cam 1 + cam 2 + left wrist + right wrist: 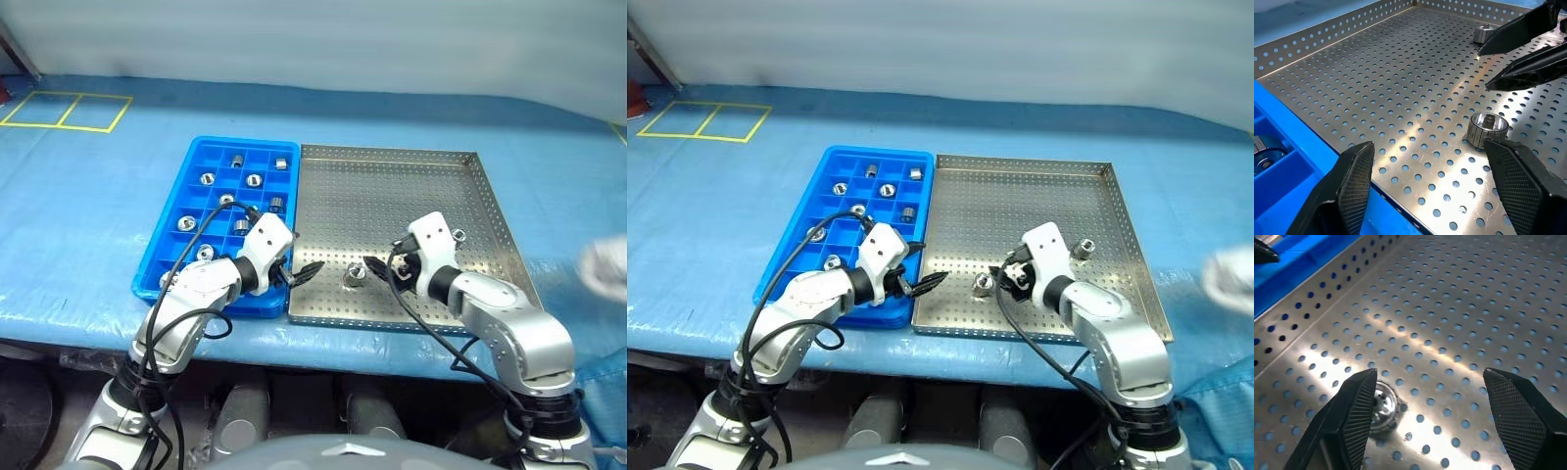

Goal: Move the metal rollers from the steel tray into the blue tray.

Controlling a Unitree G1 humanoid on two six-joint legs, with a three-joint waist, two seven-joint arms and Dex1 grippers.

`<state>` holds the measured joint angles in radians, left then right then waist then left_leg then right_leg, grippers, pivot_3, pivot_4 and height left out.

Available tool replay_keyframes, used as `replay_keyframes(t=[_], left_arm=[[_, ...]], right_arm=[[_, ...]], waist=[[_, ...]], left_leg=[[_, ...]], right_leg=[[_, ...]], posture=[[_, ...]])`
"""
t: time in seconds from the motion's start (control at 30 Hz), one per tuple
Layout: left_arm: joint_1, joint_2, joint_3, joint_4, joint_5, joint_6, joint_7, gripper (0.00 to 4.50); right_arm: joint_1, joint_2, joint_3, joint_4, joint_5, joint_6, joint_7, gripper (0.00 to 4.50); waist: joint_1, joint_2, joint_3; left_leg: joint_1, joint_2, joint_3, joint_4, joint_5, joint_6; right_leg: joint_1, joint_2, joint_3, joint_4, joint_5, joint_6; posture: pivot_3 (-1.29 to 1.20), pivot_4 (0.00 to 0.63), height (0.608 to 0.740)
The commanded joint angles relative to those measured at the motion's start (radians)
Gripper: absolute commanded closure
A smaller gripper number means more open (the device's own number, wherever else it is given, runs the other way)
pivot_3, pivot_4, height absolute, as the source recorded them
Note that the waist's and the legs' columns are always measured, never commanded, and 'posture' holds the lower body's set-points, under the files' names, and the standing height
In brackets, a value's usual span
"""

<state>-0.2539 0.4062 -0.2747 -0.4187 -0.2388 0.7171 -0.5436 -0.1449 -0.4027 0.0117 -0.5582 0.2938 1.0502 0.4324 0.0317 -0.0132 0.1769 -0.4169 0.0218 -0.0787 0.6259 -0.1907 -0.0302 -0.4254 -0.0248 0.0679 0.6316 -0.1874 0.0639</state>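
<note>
The steel tray [392, 206] lies right of the blue tray [245, 142], which holds several metal rollers [253, 180] in its compartments. One roller [355, 275] stands near the steel tray's front edge, between my two grippers. A second roller [457, 235] sits further right, beside my right wrist. My left gripper [306, 274] hovers open at the steel tray's front left corner, and in its wrist view the near roller [1488, 128] sits just ahead of one finger [1528, 191]. My right gripper [377, 266] is open too, with the same roller [1382, 404] close to one of its fingertips [1359, 406].
Both trays rest on a table under a blue cover [88, 215]. Yellow tape squares [64, 110] mark the far left. A blurred white object [607, 264] lies at the right edge. The steel tray's low perforated rim [1327, 29] runs around it.
</note>
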Motion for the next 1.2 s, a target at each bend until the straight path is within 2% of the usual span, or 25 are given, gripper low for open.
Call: replay_keyframes(t=[0.03,0.37,0.47,0.6,0.73,0.9,1.07,1.2], left_arm=[[-0.006,-0.003,0.017,-0.060,-0.008,-0.001,0.006,0.61],[0.001,0.003,0.011,-0.070,-0.005,0.003,0.013,0.61],[-0.002,0.006,0.013,-0.069,-0.003,0.004,0.015,0.61],[-0.001,0.010,0.014,-0.069,-0.005,0.006,0.018,0.61],[0.011,0.016,0.029,-0.081,-0.008,0.013,0.028,0.61],[0.066,0.026,0.115,-0.142,-0.009,0.058,0.086,0.61],[0.146,0.066,0.228,-0.257,-0.006,0.154,0.151,0.61],[0.209,0.081,0.319,-0.366,-0.060,0.241,0.155,0.61]], right_arm=[[-0.013,-0.002,0.045,0.018,0.006,-0.032,0.009,0.86],[0.009,0.011,0.096,0.095,0.003,-0.044,-0.008,0.86],[0.012,0.017,0.101,0.115,-0.003,-0.049,-0.021,1.44],[0.011,0.018,0.099,0.105,0.002,-0.055,-0.023,2.77],[-0.008,0.009,0.099,0.090,-0.005,-0.081,-0.020,2.80],[-0.079,0.023,0.112,0.078,-0.001,-0.120,-0.007,2.80],[-0.199,0.077,0.195,0.123,0.003,-0.169,0.029,2.80],[-0.290,0.133,0.286,0.194,-0.003,-0.218,0.083,2.80]], waist=[[0.005,0.000,0.000],[0.013,0.000,0.000],[0.014,0.000,0.000],[0.014,0.000,0.000],[0.014,0.000,0.000],[0.008,0.000,0.000],[0.011,0.000,0.000],[0.022,-0.001,0.001]], left_leg=[[0.000,0.000,0.000,0.000,0.000,0.000],[0.000,0.000,0.000,0.000,0.000,0.000],[0.000,0.000,0.000,0.000,0.000,0.000],[0.000,0.000,0.000,0.000,0.000,0.000],[0.000,0.000,0.000,0.000,0.000,0.000],[0.000,0.000,0.000,0.000,0.000,0.000],[0.001,0.001,0.000,-0.001,0.000,0.000],[0.000,0.001,0.000,-0.002,0.000,0.000]], right_leg=[[0.000,0.000,0.000,0.000,0.000,0.000],[0.000,0.000,0.000,0.000,0.000,0.000],[0.000,0.000,0.000,0.000,0.000,0.000],[0.000,0.000,0.000,0.000,0.000,0.000],[0.000,0.000,0.000,0.000,0.000,0.000],[-0.001,0.000,0.000,0.000,0.000,0.000],[-0.001,0.001,0.000,0.002,0.000,0.000],[-0.001,0.001,-0.001,0.001,0.000,-0.001]], posture=[[0.23,0.150,0.740],[0.24,0.150,0.740],[0.24,0.150,0.740],[0.24,0.150,0.740],[0.24,0.150,0.740],[0.25,0.150,0.740],[0.30,0.150,0.740],[0.35,0.150,0.740]])
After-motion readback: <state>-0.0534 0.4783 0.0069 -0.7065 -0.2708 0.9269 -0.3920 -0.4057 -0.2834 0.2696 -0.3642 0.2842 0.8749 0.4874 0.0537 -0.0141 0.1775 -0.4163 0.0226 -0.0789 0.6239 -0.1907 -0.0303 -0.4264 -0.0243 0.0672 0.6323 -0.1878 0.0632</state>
